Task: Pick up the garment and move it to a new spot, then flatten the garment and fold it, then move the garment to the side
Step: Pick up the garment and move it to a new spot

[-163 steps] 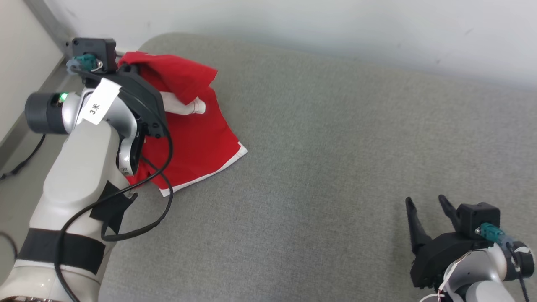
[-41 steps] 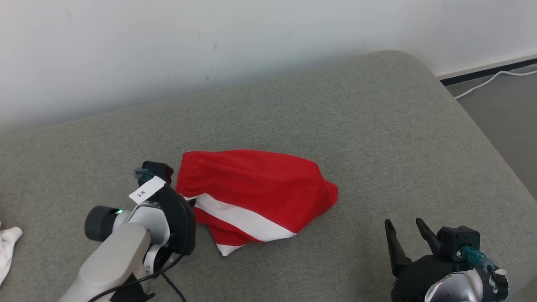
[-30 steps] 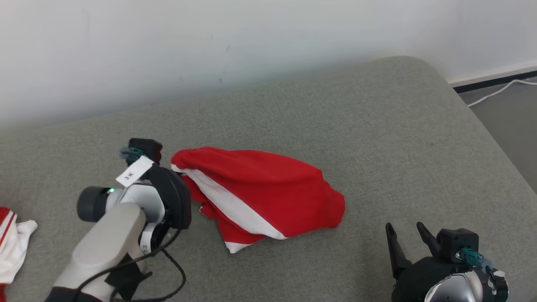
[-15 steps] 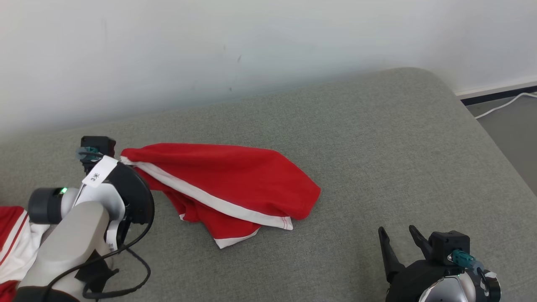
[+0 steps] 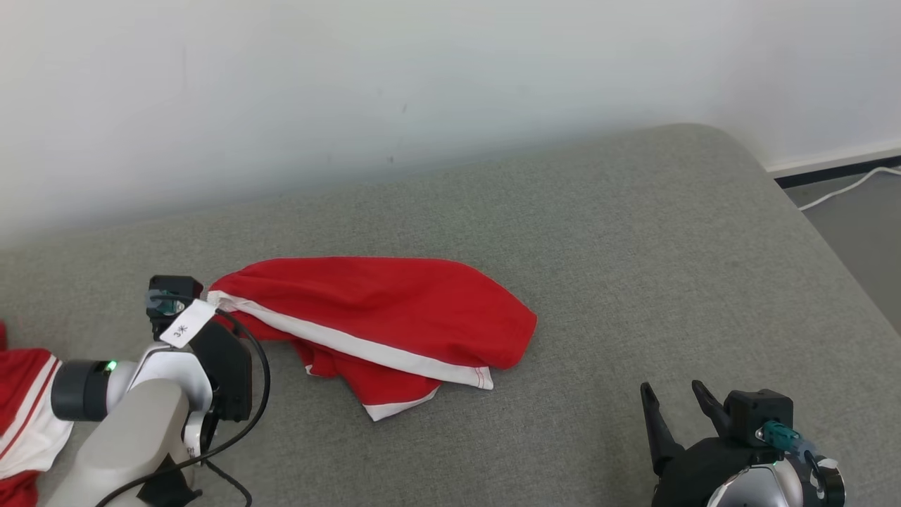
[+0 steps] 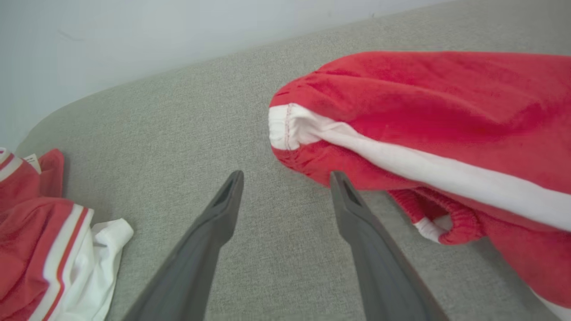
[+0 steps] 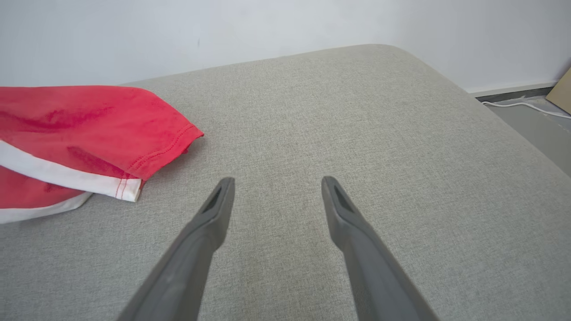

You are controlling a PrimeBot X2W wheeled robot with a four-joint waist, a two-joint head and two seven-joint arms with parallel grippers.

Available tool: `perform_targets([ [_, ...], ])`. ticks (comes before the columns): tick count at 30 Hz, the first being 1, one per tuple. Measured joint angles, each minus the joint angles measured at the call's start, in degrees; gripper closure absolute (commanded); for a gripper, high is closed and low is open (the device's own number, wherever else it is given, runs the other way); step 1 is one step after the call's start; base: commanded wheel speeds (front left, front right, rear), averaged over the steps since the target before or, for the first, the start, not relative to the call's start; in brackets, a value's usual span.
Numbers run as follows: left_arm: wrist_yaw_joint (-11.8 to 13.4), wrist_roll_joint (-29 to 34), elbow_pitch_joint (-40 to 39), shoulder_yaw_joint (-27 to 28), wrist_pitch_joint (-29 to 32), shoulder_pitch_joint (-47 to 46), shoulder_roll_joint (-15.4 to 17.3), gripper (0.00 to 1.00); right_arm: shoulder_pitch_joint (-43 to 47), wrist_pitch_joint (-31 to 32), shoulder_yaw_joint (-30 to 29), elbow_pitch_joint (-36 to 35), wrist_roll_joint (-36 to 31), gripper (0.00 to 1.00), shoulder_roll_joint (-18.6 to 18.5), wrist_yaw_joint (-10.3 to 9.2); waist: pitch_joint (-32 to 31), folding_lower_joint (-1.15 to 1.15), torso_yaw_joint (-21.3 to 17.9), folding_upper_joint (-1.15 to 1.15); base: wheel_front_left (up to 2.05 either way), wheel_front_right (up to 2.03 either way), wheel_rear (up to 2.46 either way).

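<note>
Red garment, white stripe along its length, white hem trim. Lies on the grey upholstered surface, left of centre. Bunched and puffed, not flat, stretched left to right. Gathered elastic end at left, stitched hem at right. A lower layer pokes out on the near side.

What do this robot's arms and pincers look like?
Pale, rounded forearms end in black wrist housings, each with two long, dark, tapering fingers: left gripper, right gripper. The left arm carries a looping black cable, a white handwritten tag and a small green light; both wrists have teal plugs.
</note>
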Motion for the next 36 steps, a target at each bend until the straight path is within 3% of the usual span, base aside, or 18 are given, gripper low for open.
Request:
perform_targets([
  [5,-2.4,-0.6,-1.5,0.2,-1.9,1.1,0.0,0.00,0.2,0.0,-0.4,0.1,0.0,0.00,-0.5,0.00,-0.8,0.00,1.2,0.00,0.00,0.00,0.00],
  [10,-3.9,0.2,-8.9,0.0,-11.1,1.3,0.5,0.00,0.4,-0.3,-1.5,-0.1,0.7,0.00,-1.4,0.07,-1.8,0.00,2.8,0.00,0.00,0.00,0.00],
  [14,-2.7,0.1,-14.3,0.8,-17.1,4.4,0.1,0.00,0.5,-0.5,-2.4,-0.3,2.4,0.00,-1.6,0.33,-2.7,0.00,4.5,0.00,0.00,0.00,0.00],
  [18,-0.8,-0.2,-18.2,3.2,-22.0,10.6,0.1,0.00,0.8,-1.2,-1.0,-0.2,2.4,0.00,-3.0,2.61,-3.7,0.00,6.4,0.00,0.00,0.00,0.00],
  [29,0.1,-3.1,-27.7,10.9,-22.2,27.3,0.9,0.00,1.3,-4.6,-0.3,-1.6,1.9,0.00,-4.0,4.36,-6.3,0.00,11.1,0.00,0.00,0.00,0.00],
  [36,0.1,-3.6,-30.8,17.8,-22.2,35.9,0.9,0.00,1.2,-5.8,-0.6,-2.1,1.9,0.00,-3.7,4.42,-6.8,0.00,13.4,0.00,0.00,0.00,0.00],
])
